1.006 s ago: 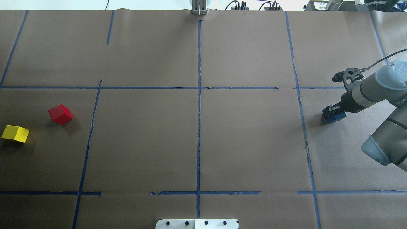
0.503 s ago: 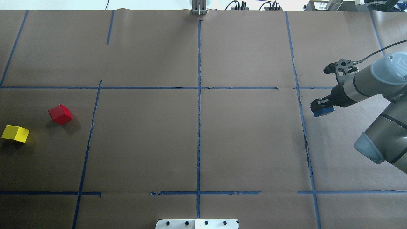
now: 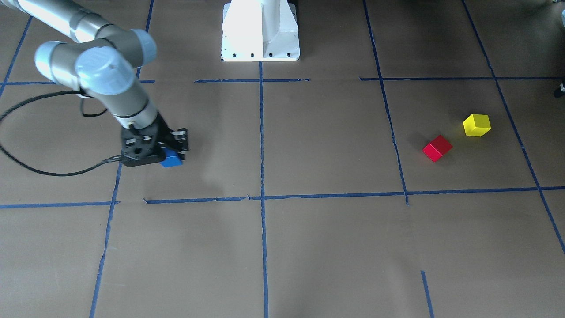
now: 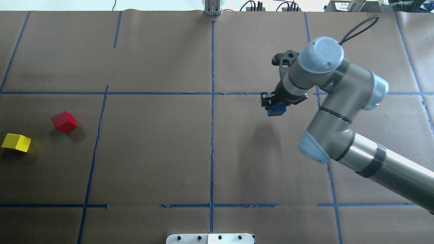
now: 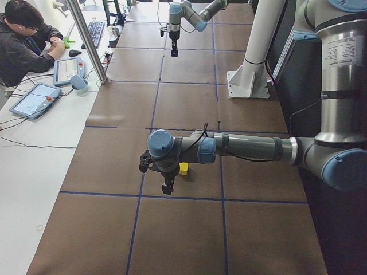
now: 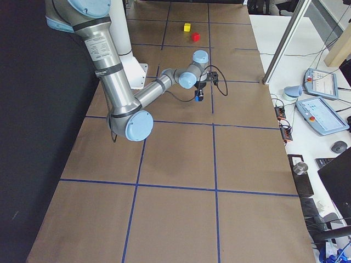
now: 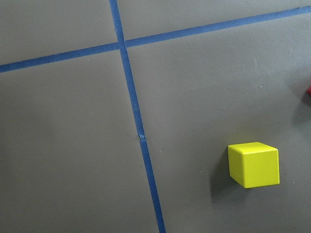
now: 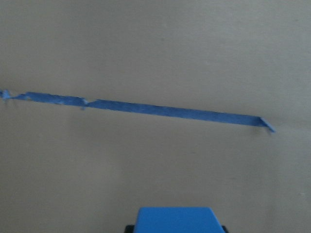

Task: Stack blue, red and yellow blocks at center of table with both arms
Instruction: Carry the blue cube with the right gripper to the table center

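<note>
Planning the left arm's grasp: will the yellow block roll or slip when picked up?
The yellow block is a flat-faced cube, so it probably will not roll. Its crisp edges suggest a stiff body, likely easy to pinch.

Right wrist view: the bottom edge cuts off the blue block (image 8: 175, 219). Left wrist view: the right edge clips the red block (image 7: 308, 95) to a sliver. The left gripper (image 5: 167, 189) appears too small to judge.

A robot lab. The worktop (image 4: 152, 152) is papered and gridded with blue tape (image 4: 212, 135). A man (image 5: 23, 43) sits by control tablets (image 5: 34, 98).
</note>
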`<state>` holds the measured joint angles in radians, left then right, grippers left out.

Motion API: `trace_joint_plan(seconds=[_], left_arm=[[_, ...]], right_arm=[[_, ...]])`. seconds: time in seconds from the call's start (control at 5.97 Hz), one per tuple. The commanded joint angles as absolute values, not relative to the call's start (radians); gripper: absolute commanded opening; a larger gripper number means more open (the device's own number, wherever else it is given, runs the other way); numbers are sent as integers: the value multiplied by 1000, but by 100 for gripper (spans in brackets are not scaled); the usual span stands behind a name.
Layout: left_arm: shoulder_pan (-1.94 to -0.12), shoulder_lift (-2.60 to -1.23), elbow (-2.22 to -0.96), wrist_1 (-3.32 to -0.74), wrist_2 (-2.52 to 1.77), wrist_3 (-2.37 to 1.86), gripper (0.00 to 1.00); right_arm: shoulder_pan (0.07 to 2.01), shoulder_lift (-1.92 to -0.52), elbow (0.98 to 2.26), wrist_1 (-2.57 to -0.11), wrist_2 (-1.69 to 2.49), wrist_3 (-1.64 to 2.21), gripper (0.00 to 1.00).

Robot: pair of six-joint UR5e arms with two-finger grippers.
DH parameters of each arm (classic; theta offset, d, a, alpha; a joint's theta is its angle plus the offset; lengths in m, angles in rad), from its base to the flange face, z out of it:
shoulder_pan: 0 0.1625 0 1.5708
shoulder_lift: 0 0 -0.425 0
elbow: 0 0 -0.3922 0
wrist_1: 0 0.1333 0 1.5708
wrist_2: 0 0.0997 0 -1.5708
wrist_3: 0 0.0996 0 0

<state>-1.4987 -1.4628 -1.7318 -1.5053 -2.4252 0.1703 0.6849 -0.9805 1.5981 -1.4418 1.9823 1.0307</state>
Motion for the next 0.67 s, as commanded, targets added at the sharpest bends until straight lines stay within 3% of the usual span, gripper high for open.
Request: trace_joint_plan(seconds=[0.0,0.5], left_arm=[[-1499,-1463,-1733,-1511,-2425,170,100],[-1499,-1462,-1732,-1508,-2425,170,100]], right_arm=[[602,-647,1258,-1470,1908,1138,0],[532,-617,1238,-1451,1815,1226,1]])
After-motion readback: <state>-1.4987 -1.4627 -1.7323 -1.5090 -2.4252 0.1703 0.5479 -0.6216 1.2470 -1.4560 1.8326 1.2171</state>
